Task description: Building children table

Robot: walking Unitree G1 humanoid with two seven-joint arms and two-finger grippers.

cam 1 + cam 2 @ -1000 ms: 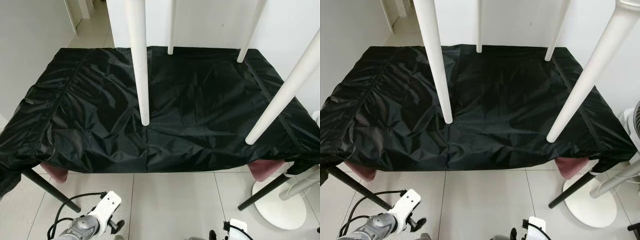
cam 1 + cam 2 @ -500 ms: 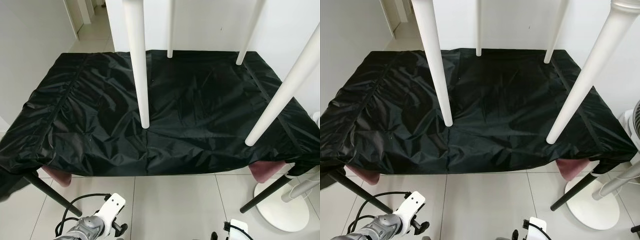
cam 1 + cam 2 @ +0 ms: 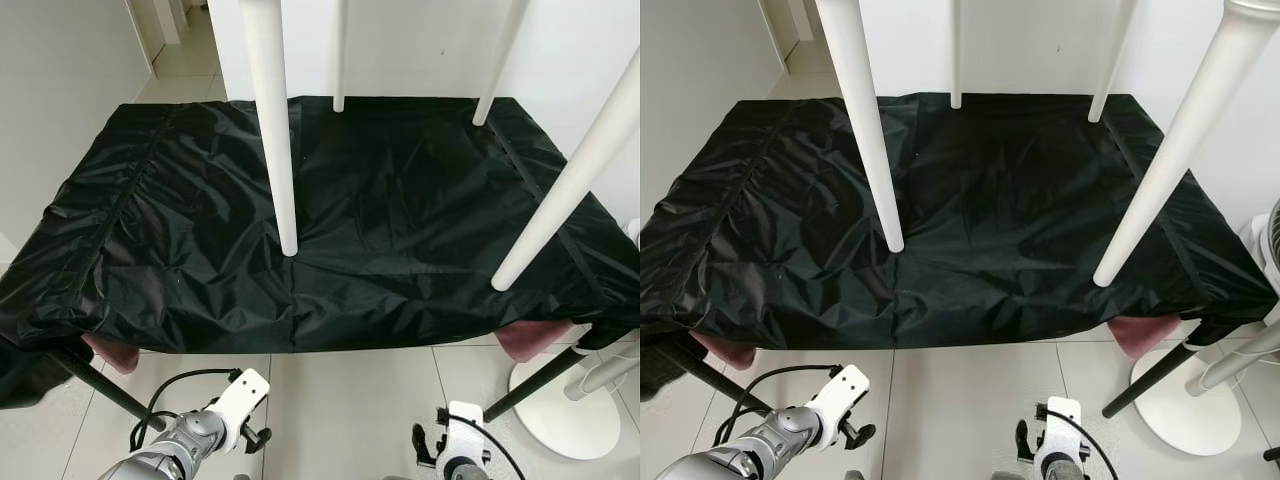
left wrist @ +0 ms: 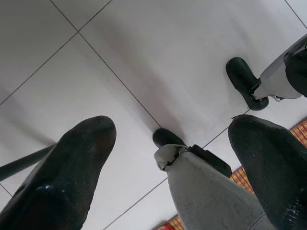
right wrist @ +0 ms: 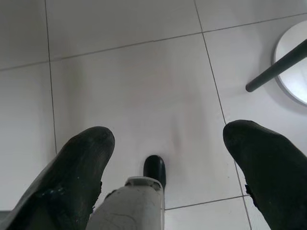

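Standing w/ four round white legs (image 3: 270, 120) upright on black crinkled sheet (image 3: 150, 230), table's prob. assembled; both grippers hang apart, empty.

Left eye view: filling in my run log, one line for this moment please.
table legs: upright on black cover | left gripper: open, low over floor | right gripper: open, low

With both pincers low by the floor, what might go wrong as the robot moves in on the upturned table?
1. The four white table legs stand up towards the head camera; a rising arm may knock one.
2. The loose black sheet overhangs the edge and might snag the left pincer or right pincer.
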